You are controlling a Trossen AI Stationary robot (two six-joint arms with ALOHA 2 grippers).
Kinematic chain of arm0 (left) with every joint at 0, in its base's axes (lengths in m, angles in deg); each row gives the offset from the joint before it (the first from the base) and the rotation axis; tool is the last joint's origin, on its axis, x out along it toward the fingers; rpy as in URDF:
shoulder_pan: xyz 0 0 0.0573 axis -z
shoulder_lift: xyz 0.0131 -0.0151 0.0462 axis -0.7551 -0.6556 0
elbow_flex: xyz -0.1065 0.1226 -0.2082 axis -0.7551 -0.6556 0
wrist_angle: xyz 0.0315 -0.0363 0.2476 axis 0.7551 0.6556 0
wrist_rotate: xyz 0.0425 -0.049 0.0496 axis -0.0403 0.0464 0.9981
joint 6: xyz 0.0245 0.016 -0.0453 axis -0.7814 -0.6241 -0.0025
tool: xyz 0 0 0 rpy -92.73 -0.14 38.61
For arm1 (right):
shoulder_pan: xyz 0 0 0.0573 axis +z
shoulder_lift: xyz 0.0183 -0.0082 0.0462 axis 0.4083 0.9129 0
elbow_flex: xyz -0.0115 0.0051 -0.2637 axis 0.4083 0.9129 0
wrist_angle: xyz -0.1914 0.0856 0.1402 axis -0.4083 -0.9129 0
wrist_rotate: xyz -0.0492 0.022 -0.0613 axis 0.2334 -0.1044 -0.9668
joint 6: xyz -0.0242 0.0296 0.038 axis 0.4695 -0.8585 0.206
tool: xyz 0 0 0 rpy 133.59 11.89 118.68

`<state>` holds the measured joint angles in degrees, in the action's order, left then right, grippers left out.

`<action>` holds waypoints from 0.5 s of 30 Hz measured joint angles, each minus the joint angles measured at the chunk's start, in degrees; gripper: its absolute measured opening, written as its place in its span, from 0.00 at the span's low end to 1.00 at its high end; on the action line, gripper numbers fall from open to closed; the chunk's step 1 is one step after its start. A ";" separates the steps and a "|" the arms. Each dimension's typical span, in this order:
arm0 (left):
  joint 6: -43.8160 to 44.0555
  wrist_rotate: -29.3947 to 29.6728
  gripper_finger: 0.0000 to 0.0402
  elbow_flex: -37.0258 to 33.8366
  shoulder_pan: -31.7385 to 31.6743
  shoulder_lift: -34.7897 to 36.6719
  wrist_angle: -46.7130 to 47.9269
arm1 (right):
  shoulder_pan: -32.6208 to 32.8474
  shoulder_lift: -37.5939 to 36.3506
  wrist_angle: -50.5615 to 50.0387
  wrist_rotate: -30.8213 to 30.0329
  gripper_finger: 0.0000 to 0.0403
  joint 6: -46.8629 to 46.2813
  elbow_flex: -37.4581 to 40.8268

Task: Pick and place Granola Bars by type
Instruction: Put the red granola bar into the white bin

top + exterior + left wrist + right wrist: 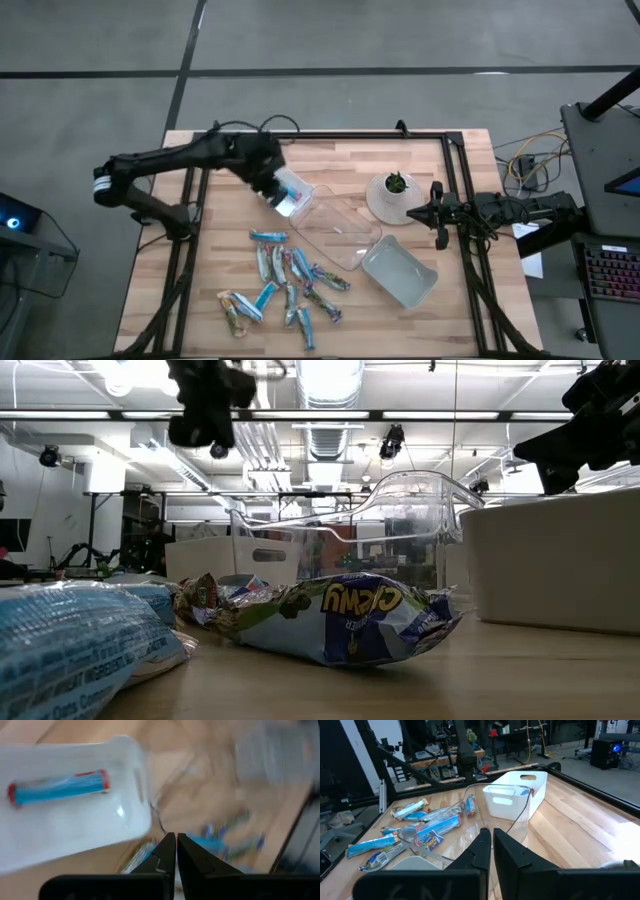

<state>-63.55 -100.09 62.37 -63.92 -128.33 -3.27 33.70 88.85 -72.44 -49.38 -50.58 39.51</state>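
Where it lies frontmost, one granola bar point(350, 618) reads "CHEWY".

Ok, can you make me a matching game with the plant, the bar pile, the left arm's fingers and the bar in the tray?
1 plant
2 pile of granola bars
3 left gripper
4 blue bar

A fingers shut
B inside the white tray
C in a white pot
D loose on the table

Pairs: 1-C, 2-D, 3-A, 4-B
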 joint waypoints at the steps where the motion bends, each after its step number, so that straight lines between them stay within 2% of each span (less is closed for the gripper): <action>1: -4.71 0.00 0.00 -0.06 1.46 0.77 0.49 | 0.02 0.00 -0.02 0.00 0.03 0.00 -0.01; 3: -13.01 0.03 0.00 -0.29 4.27 2.30 1.48 | 0.00 0.00 0.00 0.00 0.03 0.00 0.01; 5: -17.45 0.43 0.00 -0.32 6.82 3.36 1.50 | 0.01 0.01 -0.01 -0.01 0.03 0.00 0.00; 15: -12.79 2.03 0.00 -0.51 13.92 4.02 3.47 | 0.01 0.01 -0.01 0.00 0.03 0.00 0.00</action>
<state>-76.34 -98.06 61.86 -50.00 -124.31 0.20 33.71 88.86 -72.45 -49.38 -50.58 39.52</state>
